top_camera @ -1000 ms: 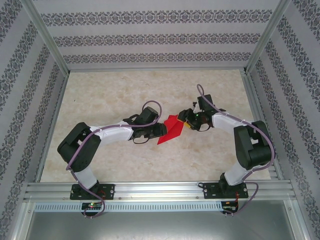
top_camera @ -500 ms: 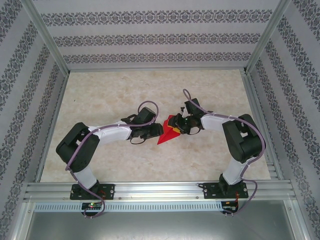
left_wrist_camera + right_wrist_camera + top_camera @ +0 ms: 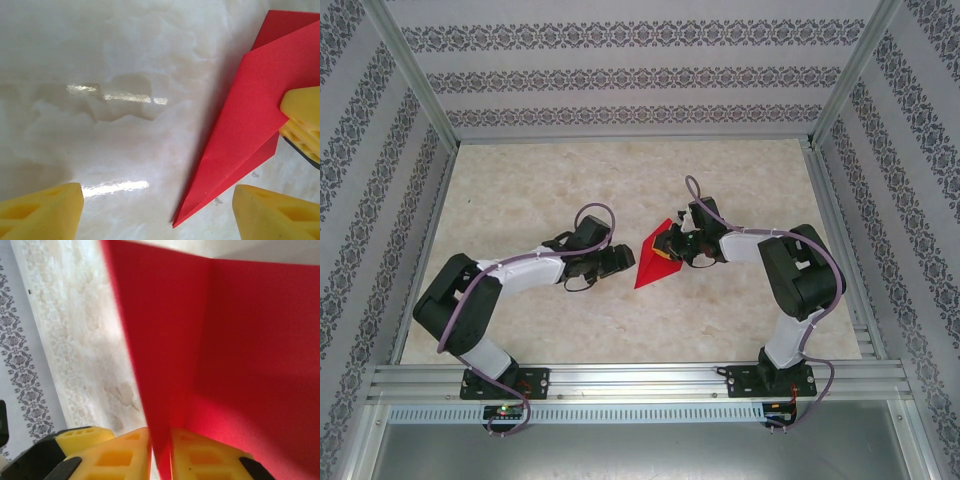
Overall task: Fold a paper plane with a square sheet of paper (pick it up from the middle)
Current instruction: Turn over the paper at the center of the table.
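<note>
On the counter (image 3: 540, 190), the paper plane (image 3: 652, 268) runs from 1 o'clock to its tip at 7 o'clock, with the right pincer (image 3: 672, 252) clamped on its 3 o'clock side. The left pincer (image 3: 620, 262) gapes empty at its 9 o'clock, nearer the tip.

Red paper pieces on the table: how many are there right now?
1. The bright red pointed paper plane is at the middle of the pale marbled table, tip toward the near edge, pinched by the right gripper; the open left gripper sits beside it, apart. Nothing looks hidden.

Paper plane (image 3: 655, 262): plain bright red. Left end effector (image 3: 157, 214) fingers (image 3: 45, 212): yellow. Counter (image 3: 540, 180): cream, marbled. Walls (image 3: 620, 75): white, grey floral bands.
</note>
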Robot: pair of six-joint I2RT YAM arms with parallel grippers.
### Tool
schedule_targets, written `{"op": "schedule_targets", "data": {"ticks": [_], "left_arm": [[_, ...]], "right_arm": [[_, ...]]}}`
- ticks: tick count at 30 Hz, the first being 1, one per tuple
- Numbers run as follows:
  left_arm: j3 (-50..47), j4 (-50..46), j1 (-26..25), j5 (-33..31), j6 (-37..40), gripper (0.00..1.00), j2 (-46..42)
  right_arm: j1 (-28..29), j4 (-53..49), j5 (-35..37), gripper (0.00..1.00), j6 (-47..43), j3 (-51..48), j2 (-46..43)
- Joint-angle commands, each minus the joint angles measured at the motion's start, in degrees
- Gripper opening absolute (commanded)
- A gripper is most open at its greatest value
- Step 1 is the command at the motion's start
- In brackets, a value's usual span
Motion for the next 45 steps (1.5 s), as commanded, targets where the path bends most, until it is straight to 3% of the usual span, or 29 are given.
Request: {"op": "schedule_targets", "data": {"ticks": [1, 9, 18, 25, 28, 40, 45], "left_arm": [[-1.49, 3.14, 1.41, 1.18, -0.55, 0.87, -2.53], [-3.44, 7.80, 2.83, 6.26, -1.43, 1.00, -4.74], [-8.84, 30.68, 5.69, 19.53, -12.80, 1.00, -7.53], [-9.21, 44.82, 5.90, 23.57, -17.99, 0.99, -6.04], [-9.00, 48.44, 5.85, 23.80, -19.16, 0.92, -4.67], [-9.17, 49.45, 5.84, 21.63, -18.44, 0.31, -5.02], [-8.09, 43.42, 5.88, 20.34, -14.96, 0.10, -6.56]], "right_arm": [[0.58, 4.67, -0.35, 0.13, 1.32, -1.16, 0.25], [-0.03, 7.70, -1.76, 0.05, 2.26, -2.27, -4.44], [-2.89, 19.96, -13.35, 0.06, 11.25, -1.51, -8.51], [-2.52, 28.45, -17.93, 0.07, 18.87, -1.06, -7.75], [-1.91, 30.11, -19.25, 0.07, 20.47, -0.94, -7.62], [-2.12, 26.18, -20.79, 0.09, 17.64, -1.48, -7.80], [-3.12, 19.50, -19.94, 0.20, 13.19, -0.53, -9.59]]}}
